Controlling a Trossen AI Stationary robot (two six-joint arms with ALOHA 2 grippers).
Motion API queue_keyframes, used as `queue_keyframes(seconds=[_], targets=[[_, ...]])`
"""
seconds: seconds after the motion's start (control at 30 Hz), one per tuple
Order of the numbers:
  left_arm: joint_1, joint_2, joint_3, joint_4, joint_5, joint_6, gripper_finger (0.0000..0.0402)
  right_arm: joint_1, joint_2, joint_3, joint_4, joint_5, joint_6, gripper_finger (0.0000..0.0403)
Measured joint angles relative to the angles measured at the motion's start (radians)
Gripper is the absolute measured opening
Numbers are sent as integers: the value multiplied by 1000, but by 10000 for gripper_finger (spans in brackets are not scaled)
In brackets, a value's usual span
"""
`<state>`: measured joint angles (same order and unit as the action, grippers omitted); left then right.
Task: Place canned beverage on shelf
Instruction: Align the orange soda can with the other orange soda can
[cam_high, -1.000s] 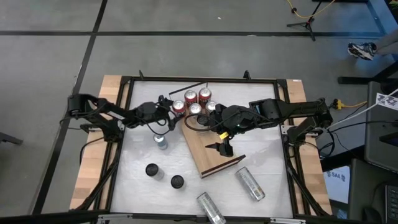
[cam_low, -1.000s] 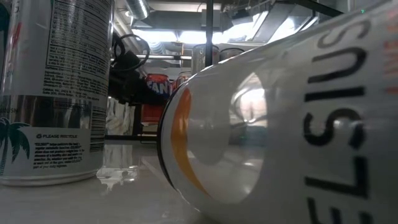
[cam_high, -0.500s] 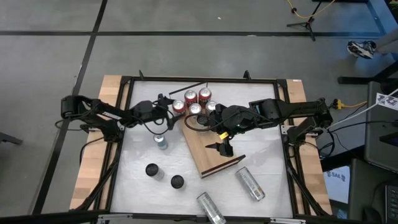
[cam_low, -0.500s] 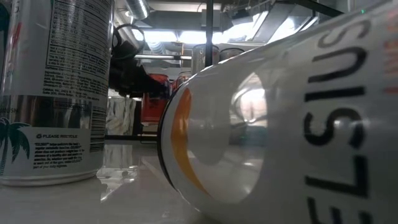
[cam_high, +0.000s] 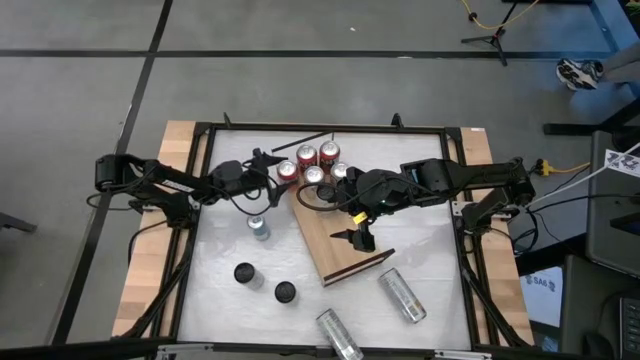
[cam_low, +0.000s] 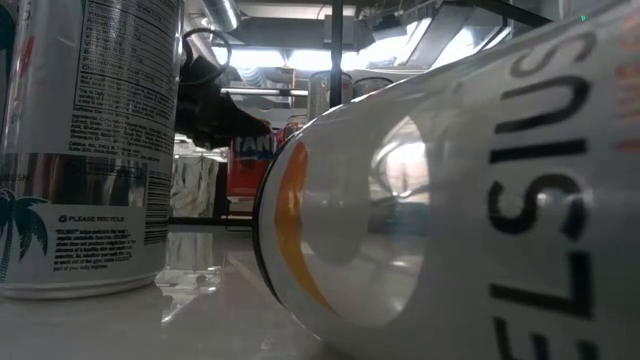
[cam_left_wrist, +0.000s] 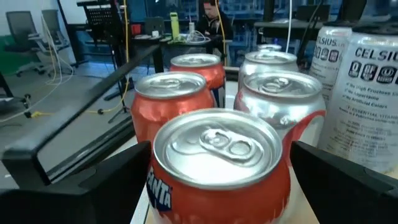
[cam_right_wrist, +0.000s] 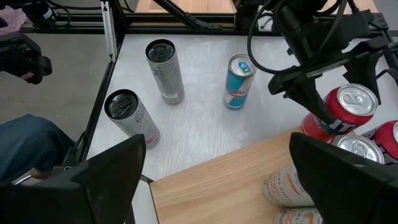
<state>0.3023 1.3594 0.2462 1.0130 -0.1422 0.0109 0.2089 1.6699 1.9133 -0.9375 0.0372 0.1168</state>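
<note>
1. White tabletop (cam_high: 225, 250) in a black frame, grey floor all round; desks, chairs and a seated person far behind in the left wrist view.
2. Shelf (cam_high: 335, 240): light wooden board lying flat and askew on the tabletop, near end bare.
3. Right gripper (cam_high: 358, 236) hanging over the middle of the shelf, fingers (cam_right_wrist: 106, 174) spread wide, nothing between them. Judged idle.
4. Left gripper (cam_high: 271, 177) backing away at the shelf's far end, jaws spread wide on either side of the nearest red can (cam_left_wrist: 221, 155); no contact visible, can already let go.
5. Red-can cluster (cam_high: 318, 163) standing upright, packed close at that same far end. Cannot tell whether the nearest red can stands on the board or just off its edge.
6. Elsewhere on the tabletop: upright blue can (cam_high: 259, 228), two dark-topped cans (cam_high: 264, 282), two silver cans lying on their sides (cam_high: 402, 296).
7. Handling, judged: pull tab (cam_left_wrist: 230, 146) unlifted, so probably full, with some weight. Thin wall, stiff while sealed, smooth and likely slippery.
8. Hold, judged: across the side wall about mid-height, pads square to it, firm but short of denting. Tight neighbours; straight lift before any sideways move.
</note>
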Motion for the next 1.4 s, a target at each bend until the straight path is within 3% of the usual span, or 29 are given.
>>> queue_keyframes(seconds=[0.73,0.83,1.1,1.4], targets=[[0,-5,0,241,-30,2,376,0,0,0,0,0,-45,392],[0,-37,0,243,-30,2,376,0,0,0,2,7,-66,392],[-1,-170,0,238,-30,1,376,-5,0,0,5,155,-72,392],[-49,-256,1,238,-8,-52,376,-15,0,0,5,164,-73,392]])
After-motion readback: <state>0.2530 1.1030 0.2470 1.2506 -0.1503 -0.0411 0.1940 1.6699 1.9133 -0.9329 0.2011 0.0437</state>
